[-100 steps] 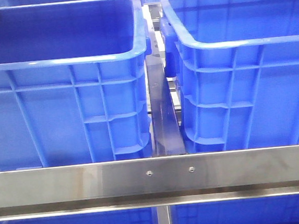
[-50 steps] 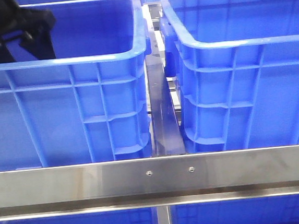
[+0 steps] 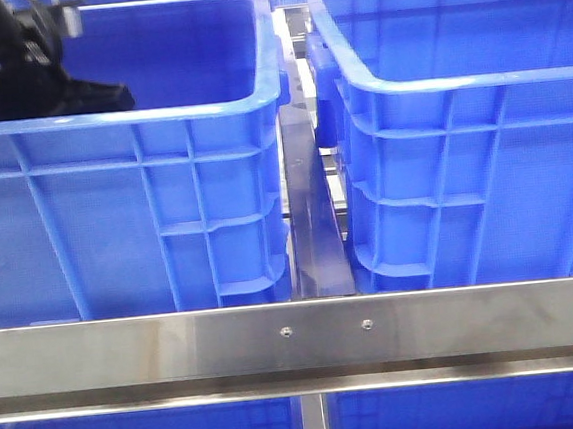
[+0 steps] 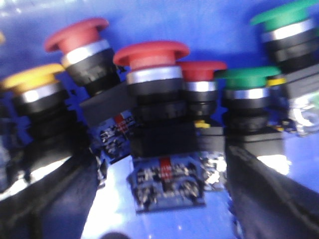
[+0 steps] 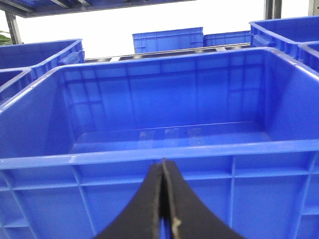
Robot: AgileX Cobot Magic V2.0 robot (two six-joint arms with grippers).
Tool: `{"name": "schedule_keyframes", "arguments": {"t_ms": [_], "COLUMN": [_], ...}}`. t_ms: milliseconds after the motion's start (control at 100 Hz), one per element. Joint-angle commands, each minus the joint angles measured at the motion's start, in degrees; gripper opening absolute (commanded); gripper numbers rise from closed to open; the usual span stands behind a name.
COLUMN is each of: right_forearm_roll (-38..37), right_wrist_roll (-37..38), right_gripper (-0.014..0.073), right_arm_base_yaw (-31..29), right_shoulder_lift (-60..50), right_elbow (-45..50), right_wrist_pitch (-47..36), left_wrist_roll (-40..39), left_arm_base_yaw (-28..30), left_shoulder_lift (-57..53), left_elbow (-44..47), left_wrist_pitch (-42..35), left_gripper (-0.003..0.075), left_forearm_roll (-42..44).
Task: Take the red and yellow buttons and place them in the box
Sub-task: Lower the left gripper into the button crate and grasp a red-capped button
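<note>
Left tool (image 4: 162, 199) straddles a red button (image 4: 152, 74), fingers spread either side.

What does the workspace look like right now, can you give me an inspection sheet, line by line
Surface: steel rail in front of two blue bins; no tabletop visible.
Job's things: three red buttons, one yellow button in left bin; right bin holds nothing visible.
Clutter: two green buttons among them.
Grippers: left tool open, fingers straddling the middle red button; right tool shut, outside the right bin's near wall.
Cables: nothing seen.
Surroundings: more blue bins behind.
</note>
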Motion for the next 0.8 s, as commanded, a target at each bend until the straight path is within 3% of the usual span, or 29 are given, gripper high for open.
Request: {"name": "schedule_keyframes", "arguments": {"t_ms": [0,160,440,790], "right_forearm_roll": [-0.6,-0.6,-0.6,-0.6], "right_wrist_roll": [-0.3,-0.3,-0.3,-0.3], "right_gripper": [-0.0116,-0.0116,-0.0116,-0.0116], "right_arm_base_yaw": [0.0,0.0,0.0,0.0], "right_shoulder_lift": [-1.2,-1.2,-1.2,-1.2], "right_elbow": [-1.1,-1.1,-1.1,-1.1], "right_wrist_pitch": [-4.9,-4.9,-4.9,-4.9], "left_wrist_roll": [-0.5,-0.5,0.3,0.7], "left_arm_base_yaw": [-0.4,-0.4,-0.4,-0.5], "left_shoulder_lift": [-2.1,-2.1,-2.1,-11.3], "left_elbow": [-1.8,-1.8,-1.8,-1.8], "left_wrist_pitch": [-2.8,-4.2,-4.2,0.4], "left_gripper": [0.051,0.0443,-0.0015,-0.0019], "left_forearm_roll": [-0.8,-0.8,-0.8,-0.8]}}
